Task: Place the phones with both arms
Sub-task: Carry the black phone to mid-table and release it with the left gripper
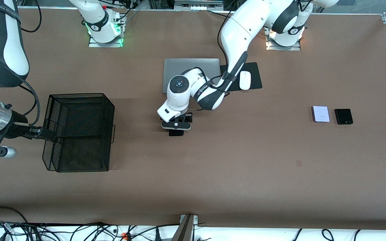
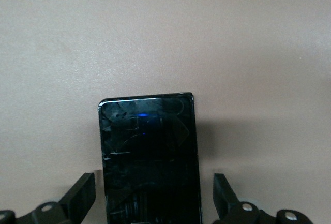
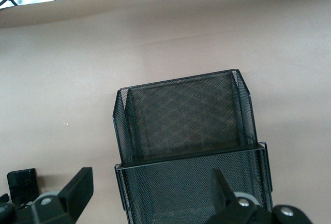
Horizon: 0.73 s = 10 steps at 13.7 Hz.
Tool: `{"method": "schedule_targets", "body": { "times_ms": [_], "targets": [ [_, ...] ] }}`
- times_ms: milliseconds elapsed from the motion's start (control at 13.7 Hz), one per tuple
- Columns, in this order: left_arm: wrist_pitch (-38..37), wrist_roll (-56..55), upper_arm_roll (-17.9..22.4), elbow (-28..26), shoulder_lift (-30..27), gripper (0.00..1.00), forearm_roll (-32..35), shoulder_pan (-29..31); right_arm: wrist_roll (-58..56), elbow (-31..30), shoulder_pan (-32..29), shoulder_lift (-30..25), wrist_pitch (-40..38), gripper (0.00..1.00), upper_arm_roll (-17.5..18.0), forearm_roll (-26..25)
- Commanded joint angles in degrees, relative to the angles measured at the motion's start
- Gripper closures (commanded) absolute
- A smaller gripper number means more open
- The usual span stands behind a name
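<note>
The long narrow black phone (image 1: pixel 176 133) (image 2: pixel 149 157) lies flat on the brown table near its middle. My left gripper (image 1: pixel 176 128) (image 2: pixel 153 188) hangs low over it, open, with a finger on each side and a gap to both long edges. A pale lavender phone (image 1: pixel 320 114) and a squarish black phone (image 1: pixel 343 116) lie side by side toward the left arm's end. My right gripper (image 1: pixel 45 134) (image 3: pixel 151 180) is open at the black mesh basket (image 1: pixel 79 96) (image 3: pixel 186 115), one finger outside its wall, the other over its inside, holding nothing.
A closed silver laptop (image 1: pixel 193 65) lies near the arms' bases, partly under the left arm. Beside it a white mouse (image 1: pixel 245 80) rests on a black pad (image 1: pixel 255 75). Cables run along the table's edge nearest the front camera.
</note>
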Motion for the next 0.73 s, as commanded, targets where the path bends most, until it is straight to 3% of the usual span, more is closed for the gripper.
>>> {"method": "schedule_targets", "body": {
  "times_ms": [0,365,657],
  "targets": [
    [-1.16,-1.56,1.68,2.26,-0.01,0.00,-0.90,-0.44,-1.22,-0.43,-0.53,-0.67,-0.18,0.00,0.20,-0.24],
    [-8.62,-1.13,2.74,1.91,-7.21,0.00,-1.43,4.56,-0.78,-0.60,-0.36,-0.93,-0.53,0.00,0.20,-0.33],
    [-18.19,0.09,2.48,-4.30,-13.88,0.00,-1.34,10.97,-0.26,-0.78,0.08,-1.28,-6.50,0.00,0.46,-0.42]
  ]
}}
